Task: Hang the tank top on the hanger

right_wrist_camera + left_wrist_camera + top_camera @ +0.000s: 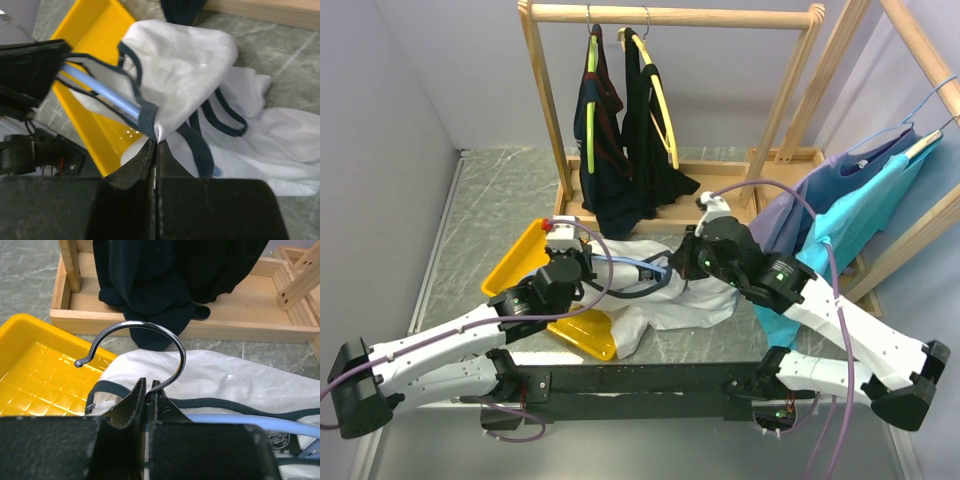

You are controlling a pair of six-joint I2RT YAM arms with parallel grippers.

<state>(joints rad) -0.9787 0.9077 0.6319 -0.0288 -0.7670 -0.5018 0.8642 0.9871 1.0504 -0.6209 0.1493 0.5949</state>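
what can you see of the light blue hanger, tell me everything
The hanger is thin, smooth light-blue plastic with a shiny grey metal hook. The left gripper is shut on the hook's stem. In the left wrist view the curve rises past the fingertips, open tip to the left. One blue arm slips under the navy-trimmed edge of the white tank top, which drapes over it; most of the rest is hidden. It is held low, near the yellow tray.

legible text: none | tank top (240,380) graphic: too blurred
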